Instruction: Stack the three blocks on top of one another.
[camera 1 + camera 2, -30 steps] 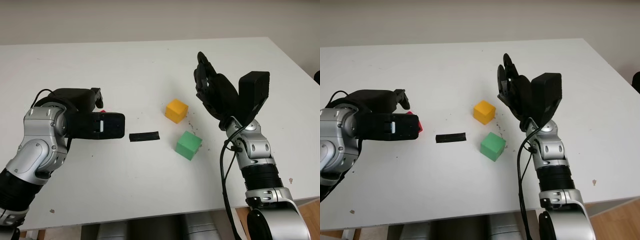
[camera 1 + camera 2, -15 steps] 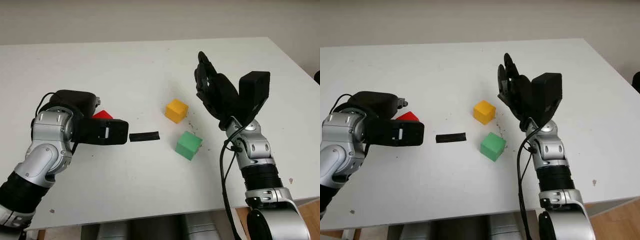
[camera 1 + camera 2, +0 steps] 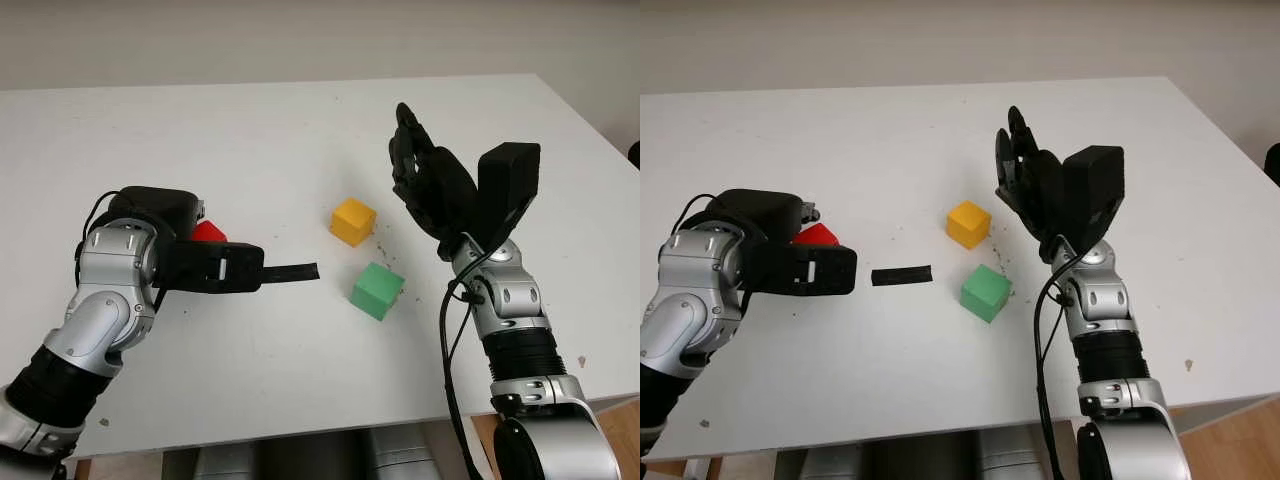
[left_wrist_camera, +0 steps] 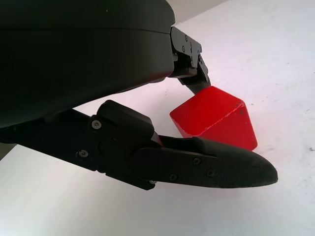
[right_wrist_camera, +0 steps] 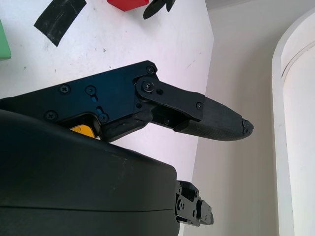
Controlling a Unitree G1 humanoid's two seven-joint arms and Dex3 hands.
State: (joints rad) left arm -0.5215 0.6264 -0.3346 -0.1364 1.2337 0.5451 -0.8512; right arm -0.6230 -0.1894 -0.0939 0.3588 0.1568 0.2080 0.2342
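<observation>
A red block (image 3: pixel 208 232) sits tilted, corner up, between the fingers of my left hand (image 3: pixel 205 255) at the left of the white table (image 3: pixel 250 140). In the left wrist view one finger (image 4: pixel 197 81) shows at its far side and another finger (image 4: pixel 211 167) runs under its near side, and the hand is open. A yellow block (image 3: pixel 353 221) lies mid-table, with a green block (image 3: pixel 377 290) just in front of it to the right. My right hand (image 3: pixel 415 170) hangs open above the table, right of the yellow block.
A black tape strip (image 3: pixel 901 275) lies flat between the left hand and the green block. The table's right edge (image 3: pixel 600 140) runs beside the right arm, and the front edge (image 3: pixel 300 425) is close to both arms.
My left hand has swung to the right, bringing the red block into clearer view, and now covers the tape strip's left end. The right hand has stayed put.
</observation>
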